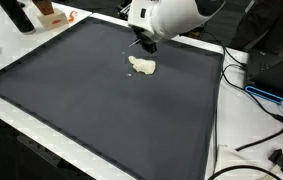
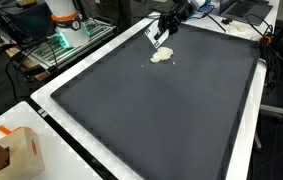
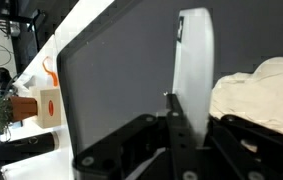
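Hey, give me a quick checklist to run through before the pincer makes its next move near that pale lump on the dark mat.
1. Is the lump in sight on the mat? Ok, all three views show it.
2. Is the pincer close to the lump? Ok, it hangs right by it in both exterior views.
3. Is the pincer touching the lump? No.
4. Are the jaws open or shut? Shut.
5. Is the white strip at the pincer gripped? Yes.
6. Is the carton off the mat, far from the pincer? Ok.
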`<state>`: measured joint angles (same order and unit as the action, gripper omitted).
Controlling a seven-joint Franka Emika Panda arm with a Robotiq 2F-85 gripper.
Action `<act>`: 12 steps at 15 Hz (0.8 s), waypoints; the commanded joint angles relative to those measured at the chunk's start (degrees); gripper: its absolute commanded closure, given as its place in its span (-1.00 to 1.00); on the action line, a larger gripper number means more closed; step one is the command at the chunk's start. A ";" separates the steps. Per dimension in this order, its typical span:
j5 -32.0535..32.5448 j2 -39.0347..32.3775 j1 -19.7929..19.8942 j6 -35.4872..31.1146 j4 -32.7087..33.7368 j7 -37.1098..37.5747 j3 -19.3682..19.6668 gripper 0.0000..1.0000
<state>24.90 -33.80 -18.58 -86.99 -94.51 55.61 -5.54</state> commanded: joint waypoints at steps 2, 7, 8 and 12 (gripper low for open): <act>-0.78 3.37 0.39 -3.87 -3.12 -7.06 -0.13 0.98; -2.95 7.56 1.38 -9.27 -6.80 -13.29 -0.45 0.98; -3.48 8.48 1.59 -10.38 -7.65 -14.41 -0.47 0.98; -6.85 13.11 2.80 -15.71 -12.31 -19.84 -0.74 0.98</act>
<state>21.05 -25.77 -17.38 -98.19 -100.81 39.66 -5.61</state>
